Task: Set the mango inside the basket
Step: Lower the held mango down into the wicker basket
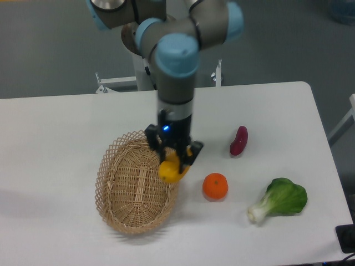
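The mango [170, 169], a yellow-orange oval fruit, hangs between the fingers of my gripper [173, 160], which is shut on it. It is held just above the right rim of the large tan wicker basket [119, 205], which lies at the front left of the white table. Only the lower part of the mango shows; its top is hidden by the gripper fingers.
A round orange [215, 186] sits right of the basket. A small purple-red curved vegetable [239, 141] lies farther back right. A green bok choy [280, 199] lies at the front right. The arm's base stands behind the table.
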`<state>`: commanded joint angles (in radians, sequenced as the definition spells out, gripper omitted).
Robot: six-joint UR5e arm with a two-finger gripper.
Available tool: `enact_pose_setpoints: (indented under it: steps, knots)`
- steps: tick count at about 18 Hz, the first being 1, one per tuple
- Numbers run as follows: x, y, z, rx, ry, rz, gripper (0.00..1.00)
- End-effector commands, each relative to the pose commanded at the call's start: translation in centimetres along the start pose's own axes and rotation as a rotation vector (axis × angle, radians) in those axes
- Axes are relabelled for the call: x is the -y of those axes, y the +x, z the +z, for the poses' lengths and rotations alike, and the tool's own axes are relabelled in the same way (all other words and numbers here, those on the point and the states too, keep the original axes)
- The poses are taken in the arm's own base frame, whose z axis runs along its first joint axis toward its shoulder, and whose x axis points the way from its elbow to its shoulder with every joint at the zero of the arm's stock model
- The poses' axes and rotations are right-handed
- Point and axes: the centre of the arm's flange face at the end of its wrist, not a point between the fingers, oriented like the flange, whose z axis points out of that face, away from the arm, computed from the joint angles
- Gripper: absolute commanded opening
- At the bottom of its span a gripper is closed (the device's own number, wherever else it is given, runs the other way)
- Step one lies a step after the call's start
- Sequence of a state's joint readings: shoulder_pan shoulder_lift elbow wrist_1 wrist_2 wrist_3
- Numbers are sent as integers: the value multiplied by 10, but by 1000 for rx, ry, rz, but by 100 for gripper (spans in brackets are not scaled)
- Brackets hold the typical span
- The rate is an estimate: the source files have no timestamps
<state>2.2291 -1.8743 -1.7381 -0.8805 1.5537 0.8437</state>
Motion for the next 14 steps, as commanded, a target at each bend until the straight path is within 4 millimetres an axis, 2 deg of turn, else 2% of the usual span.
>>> enact_pose_setpoints:
  steps: [5, 11, 14]
  knots:
    - [14, 26, 41, -59, -44, 33, 48]
    - [22, 45, 62, -91, -66, 63, 49]
    - [24, 50, 69, -98, -74, 74, 62]
